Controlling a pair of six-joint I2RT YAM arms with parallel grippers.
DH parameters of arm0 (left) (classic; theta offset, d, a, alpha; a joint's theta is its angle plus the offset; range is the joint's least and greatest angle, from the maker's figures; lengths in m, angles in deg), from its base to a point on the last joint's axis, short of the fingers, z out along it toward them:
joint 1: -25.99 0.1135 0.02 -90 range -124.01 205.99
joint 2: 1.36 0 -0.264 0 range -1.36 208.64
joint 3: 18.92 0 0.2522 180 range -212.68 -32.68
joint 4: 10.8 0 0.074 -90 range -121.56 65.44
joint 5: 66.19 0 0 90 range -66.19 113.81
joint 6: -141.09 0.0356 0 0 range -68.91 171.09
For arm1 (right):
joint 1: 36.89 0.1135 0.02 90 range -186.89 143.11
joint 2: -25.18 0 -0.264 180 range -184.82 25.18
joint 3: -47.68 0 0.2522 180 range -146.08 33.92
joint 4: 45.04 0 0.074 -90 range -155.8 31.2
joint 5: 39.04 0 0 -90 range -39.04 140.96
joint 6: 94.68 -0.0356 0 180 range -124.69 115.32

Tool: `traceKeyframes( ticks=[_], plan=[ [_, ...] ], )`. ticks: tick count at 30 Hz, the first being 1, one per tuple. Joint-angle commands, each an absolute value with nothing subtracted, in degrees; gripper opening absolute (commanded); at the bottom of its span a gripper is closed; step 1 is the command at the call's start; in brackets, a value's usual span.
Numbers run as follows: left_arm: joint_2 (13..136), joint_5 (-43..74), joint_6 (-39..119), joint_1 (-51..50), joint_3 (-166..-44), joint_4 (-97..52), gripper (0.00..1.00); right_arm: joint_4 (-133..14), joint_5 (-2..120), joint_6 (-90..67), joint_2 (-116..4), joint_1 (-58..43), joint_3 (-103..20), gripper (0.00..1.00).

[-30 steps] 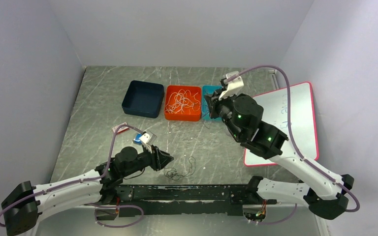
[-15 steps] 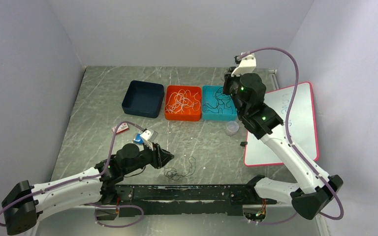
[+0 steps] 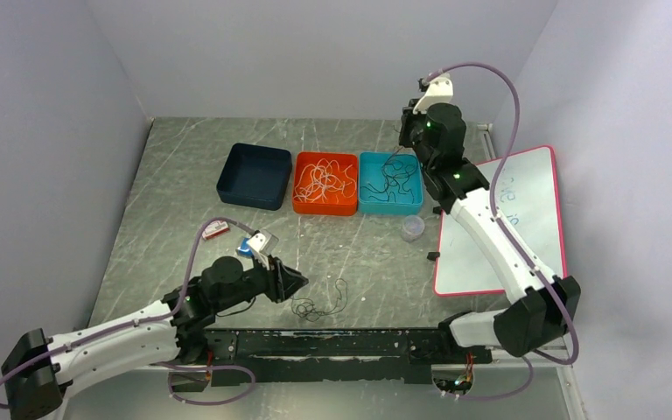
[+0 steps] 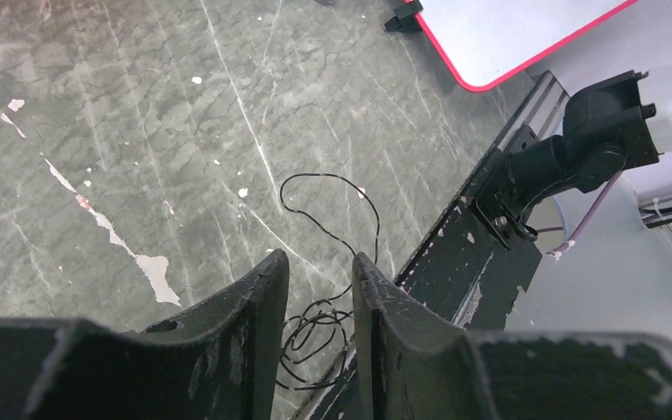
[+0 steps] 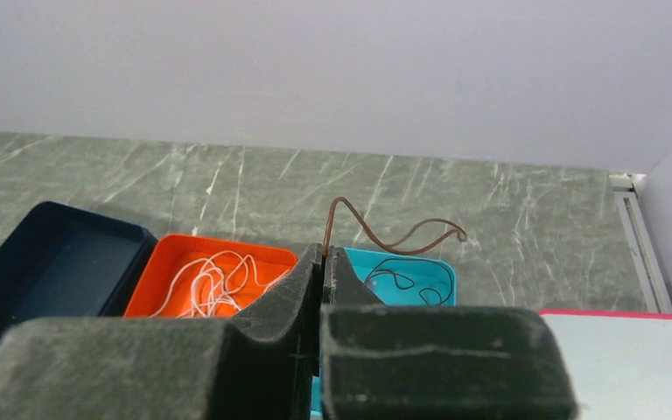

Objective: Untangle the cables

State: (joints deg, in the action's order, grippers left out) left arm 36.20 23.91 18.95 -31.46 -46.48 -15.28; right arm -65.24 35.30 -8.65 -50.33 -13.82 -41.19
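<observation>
A tangle of thin black cables (image 3: 319, 304) lies on the table near the front rail. My left gripper (image 3: 302, 282) hovers just left of it, open. In the left wrist view the black cables (image 4: 317, 325) show through the empty gap between the left gripper (image 4: 319, 255) fingers. My right gripper (image 3: 408, 145) is raised over the far edge of the teal tray (image 3: 390, 208), shut on a thin brown cable (image 5: 329, 226) that curls up from its tips (image 5: 323, 249). Dark cables (image 3: 385, 182) lie in the teal tray and white cables (image 3: 324, 179) in the orange tray (image 3: 324, 211).
An empty navy tray (image 3: 249, 197) stands left of the orange one. A red-edged whiteboard (image 3: 512, 210) lies at the right, with a small clear cup (image 3: 412, 228) and a small black piece (image 3: 432, 255) beside it. A red-and-white tag (image 3: 214, 230) lies at the left. The black rail (image 3: 332, 341) runs along the front.
My right arm has swung from over the trays' front to the far right side of the teal tray and stretched out. The left arm has barely moved.
</observation>
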Motion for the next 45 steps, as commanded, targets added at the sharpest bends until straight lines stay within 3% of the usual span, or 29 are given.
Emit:
traceKeyframes(
  ticks=[1, 37, 42, 43, 45],
  plan=[
    [34.25, 22.77, 19.85, -31.14, -48.30, -17.83, 0.39, -62.45, 39.81, -9.49, -53.02, -16.32, -42.91, 0.00],
    [36.47, 23.13, 18.71, -31.14, -49.02, -18.76, 0.39, -61.37, 56.37, -17.58, -69.19, -22.79, -32.41, 0.00],
    [36.47, 22.69, 18.74, -31.19, -49.68, -19.78, 0.39, -61.54, 55.96, -19.09, -73.64, -23.17, -32.02, 0.11],
    [36.18, 22.86, 18.67, -31.15, -49.66, -20.12, 0.39, -62.01, 54.90, -19.67, -74.22, -23.23, -32.02, 0.20],
    [35.50, 23.18, 18.39, -31.14, -49.59, -20.68, 0.40, -61.91, 53.40, -20.70, -74.77, -23.40, -31.61, 0.26]
  ],
)
